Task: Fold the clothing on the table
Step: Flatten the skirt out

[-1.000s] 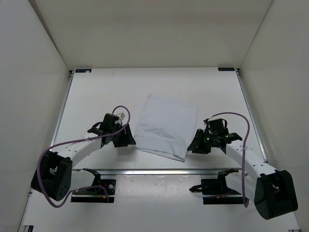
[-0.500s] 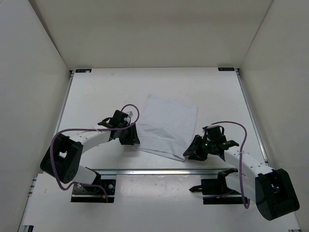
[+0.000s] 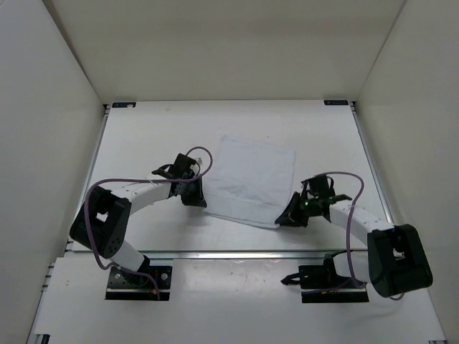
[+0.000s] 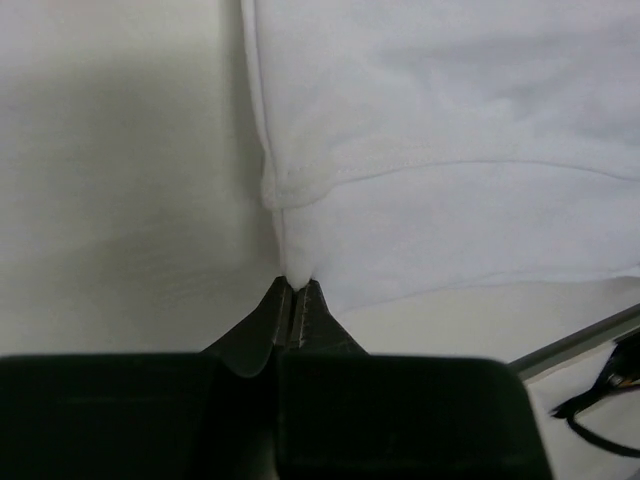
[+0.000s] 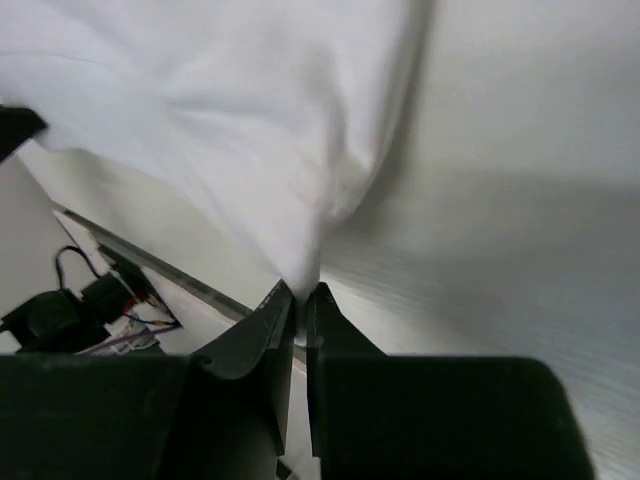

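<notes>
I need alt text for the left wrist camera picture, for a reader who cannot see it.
Two dark left fingers, pressed shut, pinch a corner of a thin, pale bluish-white fabric garment. The garment lies on a flat matte white table, and a thin metal rail crosses the lower right corner.

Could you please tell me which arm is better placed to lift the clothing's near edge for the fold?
The left gripper is shut on the near left corner of the clothing, the right gripper on the near right corner. Neither is better placed; they should probably lift together.
</notes>
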`<state>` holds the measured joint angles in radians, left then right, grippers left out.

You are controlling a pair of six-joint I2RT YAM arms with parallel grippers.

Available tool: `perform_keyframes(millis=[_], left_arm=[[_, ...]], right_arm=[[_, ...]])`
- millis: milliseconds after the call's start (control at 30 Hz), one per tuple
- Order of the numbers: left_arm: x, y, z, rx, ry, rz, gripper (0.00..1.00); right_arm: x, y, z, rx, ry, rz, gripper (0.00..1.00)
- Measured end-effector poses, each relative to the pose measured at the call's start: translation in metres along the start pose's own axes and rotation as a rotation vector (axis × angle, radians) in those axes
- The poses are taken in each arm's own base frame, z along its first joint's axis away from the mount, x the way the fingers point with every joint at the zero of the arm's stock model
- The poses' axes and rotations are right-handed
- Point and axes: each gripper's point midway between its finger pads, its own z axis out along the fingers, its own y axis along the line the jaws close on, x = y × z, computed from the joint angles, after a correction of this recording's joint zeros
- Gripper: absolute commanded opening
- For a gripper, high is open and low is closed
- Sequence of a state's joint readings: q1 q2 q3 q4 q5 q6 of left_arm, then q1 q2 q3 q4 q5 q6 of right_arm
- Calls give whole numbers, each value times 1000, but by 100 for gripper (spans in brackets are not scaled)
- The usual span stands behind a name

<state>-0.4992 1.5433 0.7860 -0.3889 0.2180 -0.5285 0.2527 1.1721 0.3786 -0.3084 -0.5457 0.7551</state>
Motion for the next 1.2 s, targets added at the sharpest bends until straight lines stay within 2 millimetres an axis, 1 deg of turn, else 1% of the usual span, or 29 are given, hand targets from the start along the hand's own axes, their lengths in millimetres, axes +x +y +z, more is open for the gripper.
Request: perform_keyframes(millis=[67,133,200,233,267,300,333,400,433,467,500,533,567,633,700,733,800,833,867,900,933,967,1000,1033,1067,1100,1133,1167,1200], left_arm=[[-24,-1,-10,4,-52,-24,0],[-54,-2,-29,15,-145,-47,0],[-74,-4,-52,33,-234,-59,0],[-78,-5,-63,46,-269,-60,0],[-77,-7,-71,62,-297,-57,0],[-72,-8,-77,76,-311,-53,0],[-61,-8,-80,89,-308,-53,0],[-32,-4,-81,105,-277,-65,0],[-14,-2,-81,108,-253,-80,0],[-2,-2,-85,118,-240,-92,0],[8,-5,-91,133,-243,-109,0],[13,-9,-101,157,-264,-123,0],[12,-15,-112,189,-295,-132,0],[-2,-26,-131,249,-364,-156,0],[-14,-30,-131,273,-370,-188,0],[-22,-30,-126,277,-357,-209,0],[-41,-26,-110,252,-310,-268,0],[-56,-25,-101,235,-283,-294,0],[-78,-26,-95,223,-271,-313,0],[-103,-30,-91,218,-268,-326,0],[-132,-36,-92,227,-286,-328,0],[-168,-47,-99,255,-335,-314,0],[-198,-59,-111,289,-393,-296,0],[-223,-70,-129,324,-457,-275,0],[-240,-79,-147,355,-512,-258,0],[-253,-87,-169,390,-573,-236,0],[-258,-93,-189,421,-627,-218,0],[-256,-97,-208,449,-675,-205,0],[-250,-98,-219,471,-700,-199,0]], right_arm=[[-31,19,-10,-16,-32,-38,0],[-67,51,-25,-57,-97,-132,0],[-86,75,-37,-94,-145,-224,0],[-90,82,-40,-106,-158,-260,0],[-88,84,-41,-113,-158,-284,0],[-81,81,-40,-113,-146,-294,0],[-73,74,-38,-108,-129,-290,0],[-45,53,-35,-76,-68,-262,0],[-32,46,-37,-62,-46,-252,1],[-24,43,-41,-55,-38,-251,0],[-18,45,-48,-61,-46,-259,0],[-17,52,-57,-89,-75,-278,0],[-20,60,-66,-125,-111,-292,0],[-32,71,-79,-188,-180,-287,0],[-47,78,-86,-242,-225,-261,0],[-55,81,-84,-258,-228,-245,0],[-71,85,-75,-266,-199,-210,0],[-84,91,-70,-261,-174,-192,0],[-100,99,-65,-254,-154,-182,0],[-122,114,-62,-245,-150,-195,0],[-147,135,-63,-244,-162,-226,0],[-174,160,-69,-256,-198,-269,0],[-200,190,-80,-285,-255,-337,0],[-219,218,-94,-318,-313,-399,0],[-232,240,-109,-349,-367,-451,0],[-237,258,-125,-380,-413,-499,0],[-237,272,-140,-409,-452,-541,0],[-233,280,-152,-431,-480,-571,0],[-229,281,-160,-448,-492,-585,0]])
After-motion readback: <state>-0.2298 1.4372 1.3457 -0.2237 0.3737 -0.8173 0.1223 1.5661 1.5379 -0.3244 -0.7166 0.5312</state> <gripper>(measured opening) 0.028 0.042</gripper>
